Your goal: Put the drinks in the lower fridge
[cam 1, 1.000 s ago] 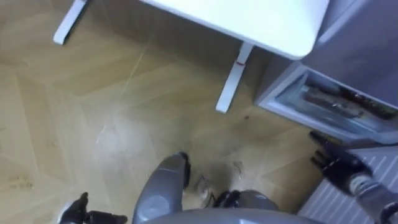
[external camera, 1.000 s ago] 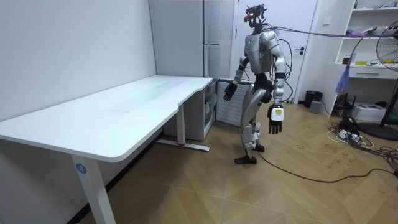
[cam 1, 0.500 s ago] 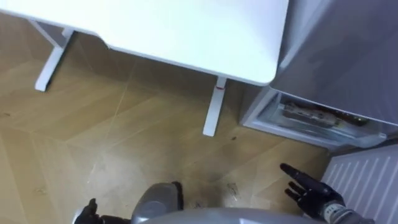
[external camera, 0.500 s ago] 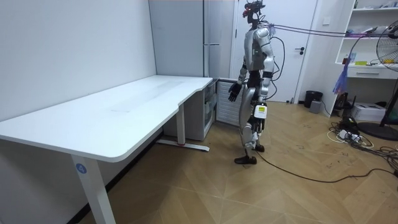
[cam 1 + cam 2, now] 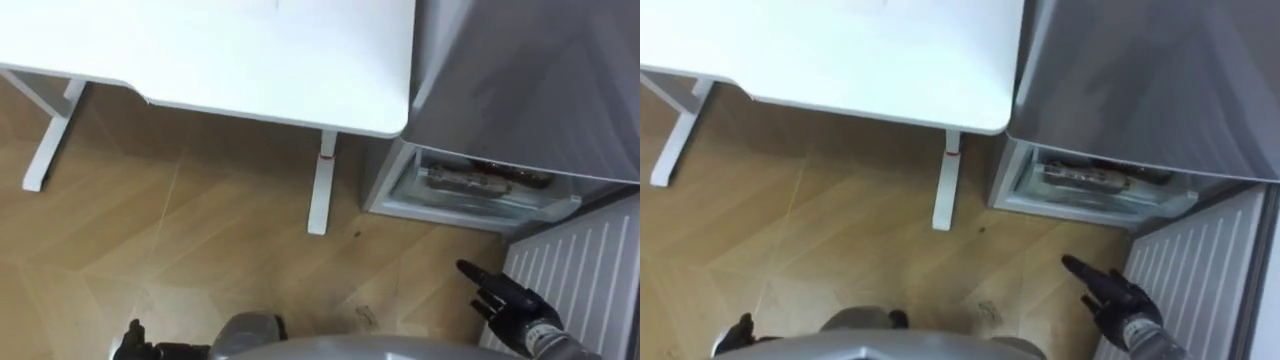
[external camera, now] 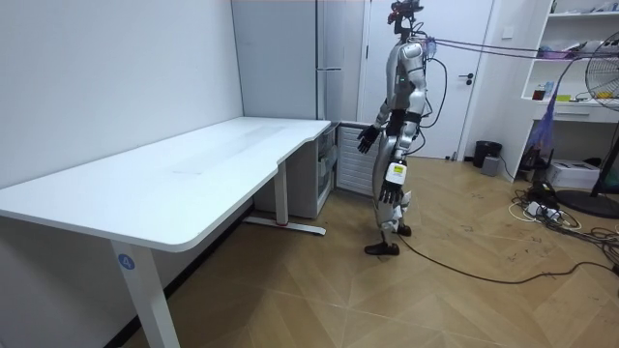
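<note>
Left eye view, right hand (image 5: 515, 310), fingers straight, near open lower fridge (image 5: 450, 213), desk (image 5: 250, 60) edge beside, floor (image 5: 200, 230).

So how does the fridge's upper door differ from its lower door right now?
The upper door is shut, while the lower door is swung open. The upper door shows a smooth grey outer face, whereas the lower door shows its white ribbed inner side. Both belong to the same fridge, which stands beside the white desk.
</note>
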`<state>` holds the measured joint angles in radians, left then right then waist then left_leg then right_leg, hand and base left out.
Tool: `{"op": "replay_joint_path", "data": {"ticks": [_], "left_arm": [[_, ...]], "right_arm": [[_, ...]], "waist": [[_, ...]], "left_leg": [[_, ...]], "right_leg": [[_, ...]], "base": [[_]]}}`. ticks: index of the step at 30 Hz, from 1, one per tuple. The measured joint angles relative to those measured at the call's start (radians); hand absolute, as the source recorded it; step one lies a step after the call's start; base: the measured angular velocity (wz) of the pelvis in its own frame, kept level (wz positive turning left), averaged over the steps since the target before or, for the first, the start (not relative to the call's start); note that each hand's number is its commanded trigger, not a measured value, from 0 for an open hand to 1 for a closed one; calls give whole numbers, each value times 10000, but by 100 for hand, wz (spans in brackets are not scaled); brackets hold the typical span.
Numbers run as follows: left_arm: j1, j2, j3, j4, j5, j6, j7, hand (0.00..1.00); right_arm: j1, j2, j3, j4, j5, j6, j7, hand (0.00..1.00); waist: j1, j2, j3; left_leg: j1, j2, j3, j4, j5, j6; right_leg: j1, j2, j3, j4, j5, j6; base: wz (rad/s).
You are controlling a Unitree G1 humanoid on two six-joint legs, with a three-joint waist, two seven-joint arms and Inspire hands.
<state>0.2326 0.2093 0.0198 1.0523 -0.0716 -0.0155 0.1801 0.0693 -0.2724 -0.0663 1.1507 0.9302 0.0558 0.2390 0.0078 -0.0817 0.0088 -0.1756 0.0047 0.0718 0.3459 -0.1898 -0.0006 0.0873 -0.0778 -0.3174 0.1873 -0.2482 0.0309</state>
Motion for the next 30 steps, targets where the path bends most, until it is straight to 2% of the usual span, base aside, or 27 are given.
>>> {"op": "replay_joint_path", "data": {"ticks": [3, 6, 8, 12, 16, 17, 19, 21, 25, 27, 30], "left_arm": [[70, -30, 207, 2, 5, -56, -138, 0], [71, -44, 379, -3, 71, -58, -169, 0], [47, -29, 624, 0, 168, -78, -152, 0], [7, -26, 668, 9, 241, -78, -141, 0], [159, -27, 681, 75, 669, -116, -106, 0], [156, -23, 804, 77, 788, -117, -78, 0], [161, -25, 976, 62, 832, -116, 49, 0], [189, -25, 987, 46, 838, -111, 78, 0], [278, -12, 989, 13, 859, -60, 67, 0], [259, -11, 989, 15, 860, -60, 71, 0], [247, -18, 1041, -12, 885, -61, 129, 0]], "right_arm": [[100, -2, -392, -393, -296, -43, -103, 0], [114, -3, -690, -723, -603, -118, -283, 0], [116, -30, -872, -1109, -971, -131, -657, 0], [94, -56, -945, -1568, -1972, -137, -1223, 0], [264, -120, -1560, -3174, -2754, -163, -2014, 0], [341, -129, -1672, -3602, -2818, -331, -2255, 0], [341, -130, -1840, -4029, -3072, -427, -2589, 0], [416, -154, -1952, -4563, -3382, -437, -2978, 0], [500, -338, -2207, -5944, -4969, -459, -3706, 0], [541, -341, -2431, -6540, -5112, -530, -4109, 0], [962, -358, -2846, -8326, -5264, -540, -4744, 0]], "waist": [[-11, 37, -22], [-64, 101, -82], [-91, 127, -85], [-186, 103, -84], [-355, 23, -51], [-401, 54, -78], [-551, -63, -66], [-544, -142, -74], [-890, -200, -106], [-927, -201, -105], [-1145, -209, -111]], "left_leg": [[93, 36, 151, -32, 14, 25], [154, 54, 249, -49, 31, 54], [217, 50, 302, -94, 56, 89], [307, 49, 374, -119, 72, 108], [492, 68, 628, -270, 88, 134], [497, 65, 631, -273, 89, 136], [560, 58, 678, -366, 122, 139], [659, 67, 818, -489, 138, 131], [659, 67, 1029, -580, 177, 141], [672, 83, 1140, -651, 176, 141], [766, 79, 1208, -801, 177, 138]], "right_leg": [[3, 0, 175, 0, 67, 29], [2, -7, 289, -2, 118, 47], [2, -21, 379, 11, 130, 54], [25, -31, 499, 34, 144, 68], [-38, -86, 740, 161, 149, 78], [-29, -93, 737, 154, 150, 81], [-26, -99, 795, 149, 150, 82], [-52, -110, 950, 141, 145, 89], [-156, -118, 1140, 6, 181, 117], [-209, -119, 1231, -3, 218, 121], [-231, -127, 1272, 5, 245, 132]], "base": [[-15], [-10], [-9], [-7], [-16], [-13], [-6], [-19], [-14], [-14], [-8]]}}
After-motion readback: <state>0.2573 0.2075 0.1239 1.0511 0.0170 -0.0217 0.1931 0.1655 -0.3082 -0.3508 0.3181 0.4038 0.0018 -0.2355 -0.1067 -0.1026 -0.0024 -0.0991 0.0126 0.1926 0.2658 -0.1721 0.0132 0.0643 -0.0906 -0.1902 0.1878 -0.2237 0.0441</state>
